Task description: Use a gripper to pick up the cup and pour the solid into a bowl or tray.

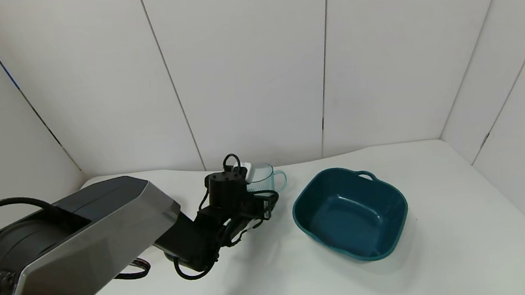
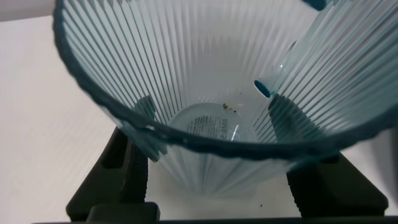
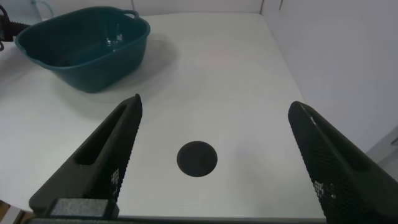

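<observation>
1. Up close, left gripper point(image 2: 211, 186): fingers point(image 2: 127, 177) set either side of the cup point(image 2: 211, 93), by its ribbed wall low down. Opening, letting go of the cup.
2. Cup: transparent pale-blue, ribbed, upright. The left wrist view looks down through its rim to the base. Only a few tiny specks lie on the base near the printed label; no heap of solid shows inside.
3. From the head view, the left gripper point(image 1: 252, 187) sits at the far side of the white table point(image 1: 445, 245), near the back wall panels point(image 1: 245, 67), arm reaching in from the robot's left. Cup point(image 1: 263, 178) shows just past the wrist, its loop handle pointing toward the basin.
4. Dark-teal basin point(image 1: 351, 213): squarish, handled, just to the right of the cup, apart from it. Nothing visible inside. It is the nearest vessel; no other bowl is in view.
5. Right gripper point(image 3: 214, 158): fingers point(image 3: 106, 158) spread wide, holding nothing, hovering above bare table with a round black spot point(image 3: 197, 158) below it. Basin point(image 3: 84, 46) well off from it. This arm is out of the head view.
</observation>
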`<action>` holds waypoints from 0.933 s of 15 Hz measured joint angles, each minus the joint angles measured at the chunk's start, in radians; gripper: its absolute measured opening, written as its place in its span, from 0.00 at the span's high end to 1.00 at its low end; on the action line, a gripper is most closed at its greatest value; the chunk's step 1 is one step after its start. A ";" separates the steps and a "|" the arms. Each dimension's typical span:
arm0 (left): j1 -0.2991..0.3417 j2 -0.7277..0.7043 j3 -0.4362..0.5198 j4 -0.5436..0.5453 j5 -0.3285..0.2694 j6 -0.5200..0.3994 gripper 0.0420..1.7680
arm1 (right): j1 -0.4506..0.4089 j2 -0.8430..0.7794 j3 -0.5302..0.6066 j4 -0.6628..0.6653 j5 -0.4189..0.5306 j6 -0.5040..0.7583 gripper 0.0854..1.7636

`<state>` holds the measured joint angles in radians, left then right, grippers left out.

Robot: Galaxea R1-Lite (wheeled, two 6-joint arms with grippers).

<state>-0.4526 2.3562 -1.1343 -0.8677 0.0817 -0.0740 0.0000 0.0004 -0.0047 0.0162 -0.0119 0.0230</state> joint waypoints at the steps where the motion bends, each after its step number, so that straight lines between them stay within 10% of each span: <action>1: 0.000 0.000 0.001 0.000 0.000 0.001 0.25 | 0.000 0.000 0.000 0.000 0.000 0.000 0.03; 14: -0.004 -0.052 0.037 0.046 0.003 0.012 0.07 | 0.000 0.000 0.000 0.000 0.000 0.000 0.03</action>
<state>-0.4570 2.3043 -1.0977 -0.8221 0.0851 -0.0619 0.0000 0.0004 -0.0047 0.0162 -0.0123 0.0234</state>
